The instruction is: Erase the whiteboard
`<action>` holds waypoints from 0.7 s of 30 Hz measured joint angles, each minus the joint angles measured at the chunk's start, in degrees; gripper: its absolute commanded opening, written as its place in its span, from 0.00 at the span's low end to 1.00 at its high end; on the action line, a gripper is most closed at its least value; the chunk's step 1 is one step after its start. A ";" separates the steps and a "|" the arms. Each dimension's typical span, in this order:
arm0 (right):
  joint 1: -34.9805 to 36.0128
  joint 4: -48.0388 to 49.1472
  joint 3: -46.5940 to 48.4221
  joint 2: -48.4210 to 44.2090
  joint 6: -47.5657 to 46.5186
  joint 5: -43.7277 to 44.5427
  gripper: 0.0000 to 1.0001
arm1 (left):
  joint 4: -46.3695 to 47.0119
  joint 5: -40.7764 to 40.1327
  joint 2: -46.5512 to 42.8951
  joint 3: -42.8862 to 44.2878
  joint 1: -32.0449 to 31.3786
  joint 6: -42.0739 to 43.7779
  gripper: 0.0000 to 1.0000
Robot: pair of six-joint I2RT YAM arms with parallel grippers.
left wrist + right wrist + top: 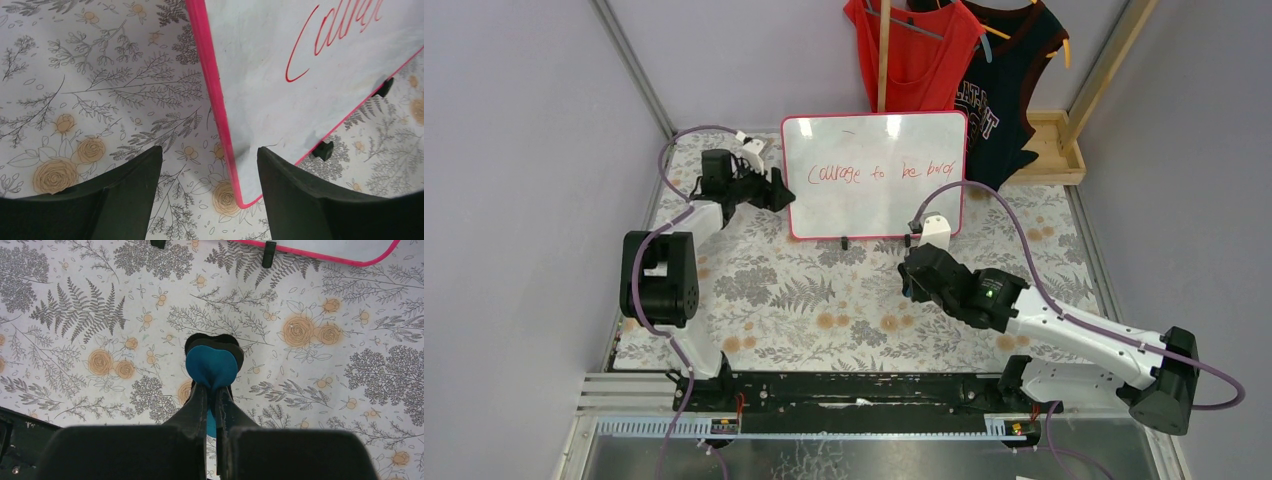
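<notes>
The whiteboard point(874, 205) stands upright at the back of the table, pink-framed, with red handwriting point(879, 172) across it and two black clip feet. My left gripper point(779, 190) is open and straddles the board's left edge near its lower left corner. In the left wrist view the pink frame point(212, 100) runs between my open fingers point(135, 195), which do not press it. My right gripper point(911, 272) is shut on the blue-and-black eraser point(211, 365) and holds it above the cloth, in front of the board's lower edge point(325, 259).
A floral cloth point(824, 300) covers the table. A red jersey point(919, 50) and a dark jersey point(1004, 90) hang behind the board beside a wooden frame point(1056, 150). A black rail point(854, 390) runs along the near edge. Grey walls close in both sides.
</notes>
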 measured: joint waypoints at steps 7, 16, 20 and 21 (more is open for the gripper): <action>0.00 -0.11 0.02 0.42 -0.72 1.40 0.00 | -0.90 5.33 0.79 3.10 1.09 -1.09 0.69; 0.00 -0.09 0.07 3.43 -1.57 1.46 0.00 | -0.79 9.79 2.58 6.84 1.20 -3.48 0.70; 0.00 0.07 0.20 4.13 -1.97 1.46 0.00 | -0.76 11.26 4.11 9.35 1.46 -4.70 0.70; 0.00 0.13 0.33 4.28 -2.10 1.46 0.00 | -0.72 11.54 4.63 10.19 1.55 -4.98 0.70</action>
